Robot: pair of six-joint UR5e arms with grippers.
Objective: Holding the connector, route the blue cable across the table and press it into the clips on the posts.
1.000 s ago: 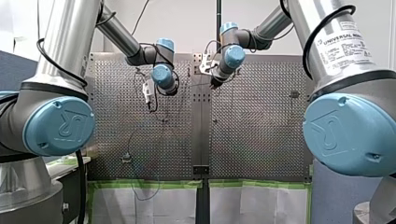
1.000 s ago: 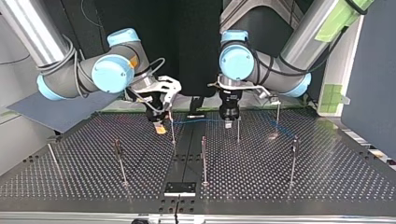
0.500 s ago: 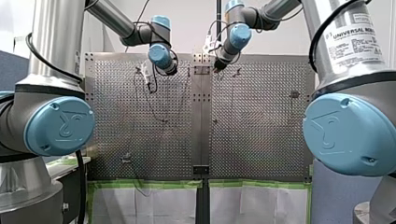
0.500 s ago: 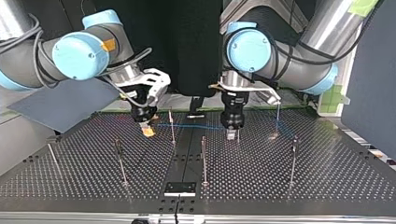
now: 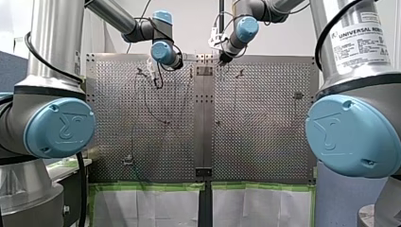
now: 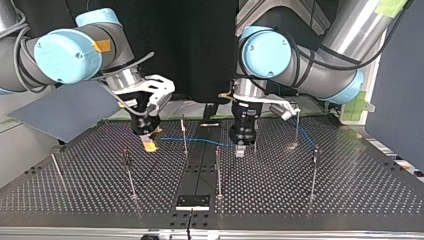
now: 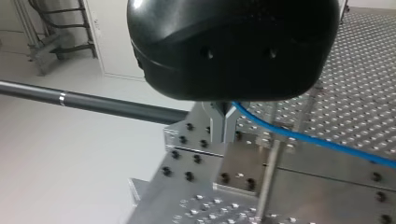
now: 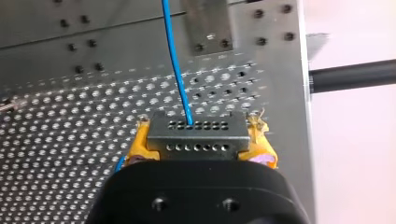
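- Front view: both arms reach to the far end of the perforated table [image 5: 260, 118], in the upper middle of the frame. My left gripper [image 5: 157, 81] hangs left of the centre strip and my right gripper [image 5: 222, 60] just right of it. The cable is too thin to follow here, and I cannot tell either claw's state from this view.
- Top view: my right gripper [image 6: 149, 145] is centre left and my left gripper [image 6: 240, 150] is just right of centre. The blue cable [image 6: 200, 140] is strung between them and passes a thin post [image 6: 184, 137]; the clip on it is too small to make out. The step looks like seating this span. It would go best with the line kept taut and both ends lowered together onto the clip.
- Left wrist view: the metal fingers [image 7: 223, 122] stand close together and the cable comes out from between them. I read that as nipped on it. A light hold here would let the cable slide rather than kink.
- Right wrist view: the grey connector [image 8: 197, 135], with its rows of holes, is clamped between the yellow pads [image 8: 259, 140]. The cable leaves it straight ahead of the gripper. Pulling in line with that exit should avoid a sharp bend at the connector.
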